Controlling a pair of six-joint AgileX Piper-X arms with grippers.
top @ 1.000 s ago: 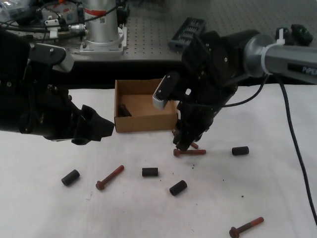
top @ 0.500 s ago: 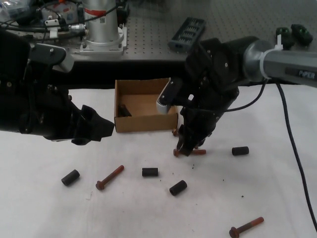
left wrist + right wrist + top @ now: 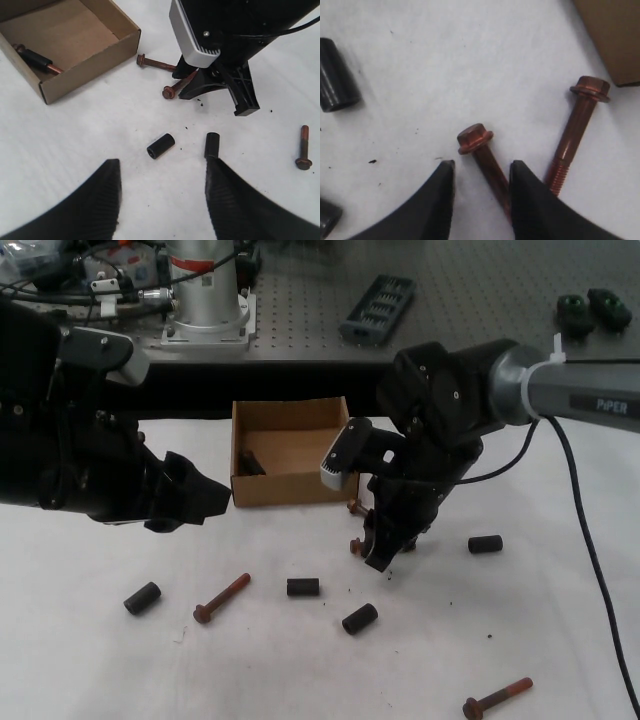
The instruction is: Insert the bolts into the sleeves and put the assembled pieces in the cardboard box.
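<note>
Right gripper is down on the bench just in front of the cardboard box's right corner in the high view. Its fingers are parted, straddling a bolt without clamping it. A second bolt lies just beside, nearer the box. Left gripper hangs spread wide, holding nothing, off the box's left side. One assembled piece lies inside the box. Sleeves and more bolts are scattered in front of the box.
</note>
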